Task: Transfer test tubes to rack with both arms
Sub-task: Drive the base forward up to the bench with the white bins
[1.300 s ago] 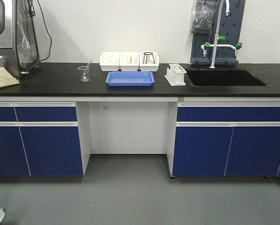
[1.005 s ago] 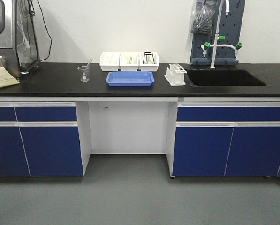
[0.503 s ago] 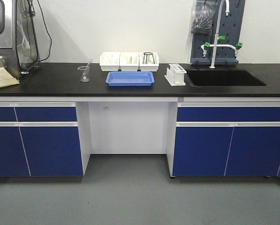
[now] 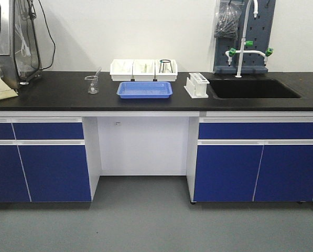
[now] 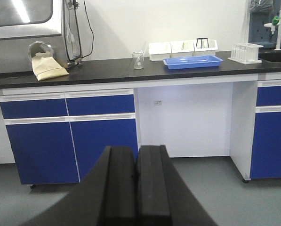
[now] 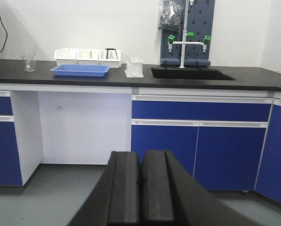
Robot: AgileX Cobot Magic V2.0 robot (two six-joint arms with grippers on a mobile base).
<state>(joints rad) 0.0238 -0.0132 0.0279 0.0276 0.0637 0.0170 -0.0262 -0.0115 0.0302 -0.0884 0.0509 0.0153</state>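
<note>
The white rack (image 4: 197, 85) stands on the black counter (image 4: 51, 94) just left of the sink, far ahead of me; it also shows as the rack (image 5: 245, 52) and the rack (image 6: 134, 67) in the wrist views. The test tubes are too small to make out at this distance. My left gripper (image 5: 136, 149) is shut and holds nothing, hanging over the floor well short of the bench. My right gripper (image 6: 141, 154) is also shut and holds nothing, facing the blue cabinets. Neither arm shows in the front view.
A blue tray (image 4: 144, 90) lies mid-counter with three white bins (image 4: 143, 70) behind it and a glass beaker (image 4: 92, 84) to the left. The sink (image 4: 250, 88) and its faucet (image 4: 244, 47) sit at the right. A knee-space opening (image 4: 143, 144) lies under the counter; grey floor lies between me and the bench.
The whole front view has shifted slightly, with the bench a little lower and larger in frame. Objects on the counter have not moved. The shoe tip at the bottom left is gone.
</note>
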